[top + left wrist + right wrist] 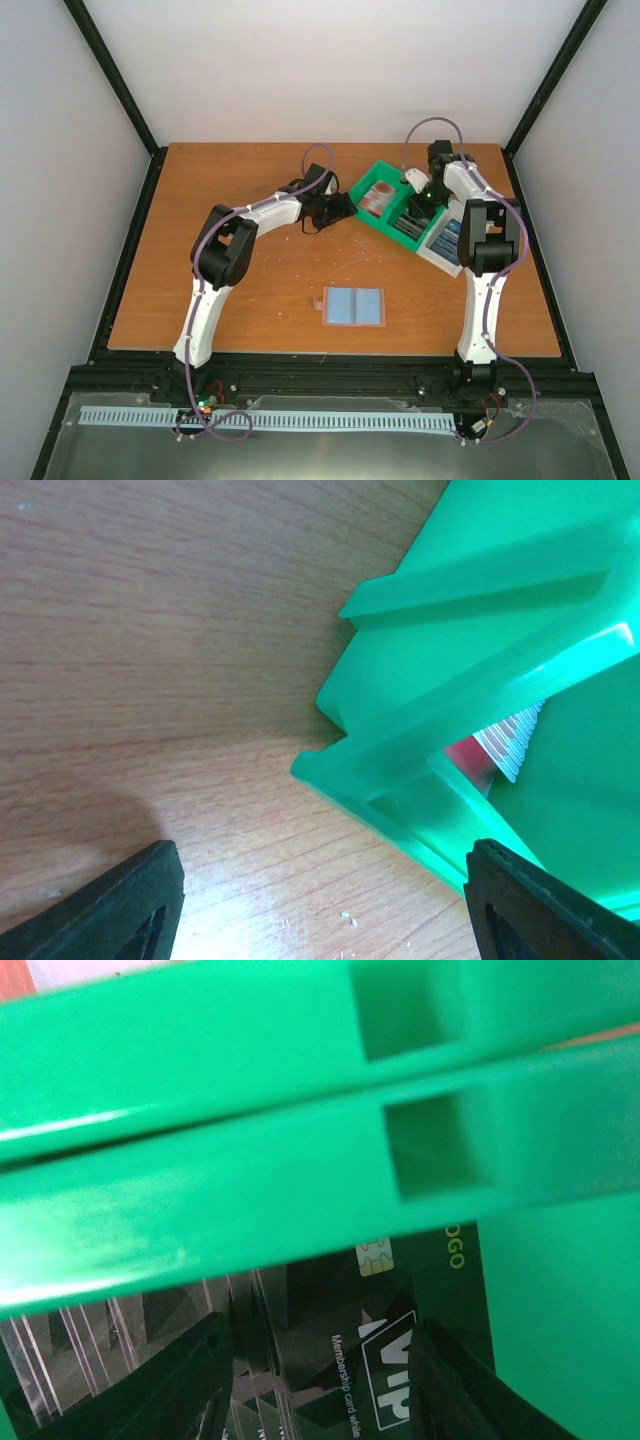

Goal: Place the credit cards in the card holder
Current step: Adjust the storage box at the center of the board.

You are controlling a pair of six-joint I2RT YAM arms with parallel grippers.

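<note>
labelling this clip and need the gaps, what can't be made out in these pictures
Right fingers: right wrist view, cut off by the bottom edge; whether they grip the dark cards is unclear.
Card counts: top view, too small; the right arm covers part of the tray.
Red-and-white card: left wrist view, mostly hidden behind the tray wall.
Card holder: top view, slots too small to see.

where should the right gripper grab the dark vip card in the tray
Probably the front dark VIP card by its upper edge, from straight above. The walls of the green tray close off the sides, and the cards lean packed together, so only their tops look free. The right gripper hangs there, jaws apart over it.
</note>
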